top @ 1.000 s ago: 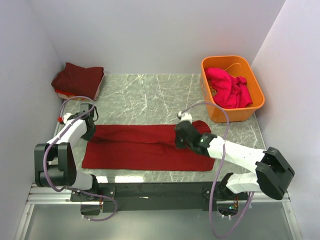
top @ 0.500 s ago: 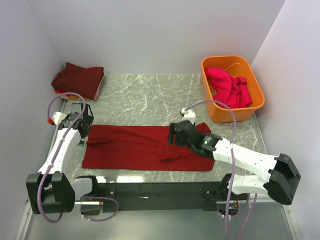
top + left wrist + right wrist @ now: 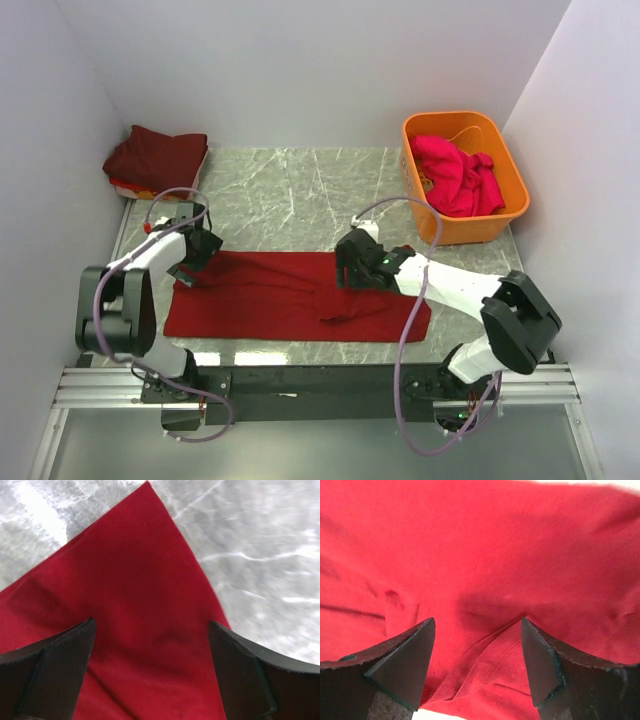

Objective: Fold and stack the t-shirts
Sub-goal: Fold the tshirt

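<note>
Marble table (image 3: 300, 190) bears red t-shirt (image 3: 270, 300) lengthwise left-right.

The desk (image 3: 300, 190) has a grey marble-patterned top with white veins, and it catches bright patches of light (strongest at the near edge). Plain pale walls enclose it: a back wall (image 3: 300, 70), a left wall (image 3: 45, 180) and a right wall (image 3: 590, 180). A metal rail (image 3: 320, 381) runs along the front.
</note>
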Robot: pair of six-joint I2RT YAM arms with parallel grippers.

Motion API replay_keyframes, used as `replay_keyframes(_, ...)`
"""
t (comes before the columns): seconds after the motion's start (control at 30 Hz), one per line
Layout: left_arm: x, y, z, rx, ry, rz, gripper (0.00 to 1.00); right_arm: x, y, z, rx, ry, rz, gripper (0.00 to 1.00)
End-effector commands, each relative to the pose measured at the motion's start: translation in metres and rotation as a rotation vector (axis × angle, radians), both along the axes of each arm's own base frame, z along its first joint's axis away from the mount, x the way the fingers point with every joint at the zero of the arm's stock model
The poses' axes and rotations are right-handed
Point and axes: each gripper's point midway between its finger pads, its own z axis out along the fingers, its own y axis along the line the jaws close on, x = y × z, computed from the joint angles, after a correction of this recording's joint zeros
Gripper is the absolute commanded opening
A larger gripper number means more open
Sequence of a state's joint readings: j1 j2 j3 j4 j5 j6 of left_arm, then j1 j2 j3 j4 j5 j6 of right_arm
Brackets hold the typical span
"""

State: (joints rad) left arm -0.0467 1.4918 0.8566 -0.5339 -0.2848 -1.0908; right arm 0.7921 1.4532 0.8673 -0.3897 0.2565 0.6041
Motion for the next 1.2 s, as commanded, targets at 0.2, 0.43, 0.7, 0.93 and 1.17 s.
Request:
replay_keyframes(0.2, 0.009, 0.011, -0.015, 0.007, 0.027, -0.011, 0.99, -0.068, -0.023, -0.051, -0.141, 0.214, 0.034, 0.76)
replay_keyframes(0.43, -0.006, 0.024, -0.02, 0.026, 0.052, 0.032, 0.99, -0.119, -0.058, -0.037, -0.118, 0.299, -0.084, 0.76)
replay_keyframes(0.7, -0.007, 0.022, -0.02, 0.018, 0.051, 0.026, 0.99, -0.157, -0.059, -0.022, 0.153, 0.365, -0.193, 0.76)
replay_keyframes(0.93, -0.004, 0.019, -0.021, 0.003, 0.05, 0.005, 0.99, -0.089, -0.046, 0.037, 0.165, 0.068, -0.169, 0.81)
replay_keyframes(1.17, -0.007, 0.014, -0.025, -0.022, 0.061, -0.008, 1.0, -0.017, -0.035, 0.031, 0.205, 0.046, -0.198, 0.8)
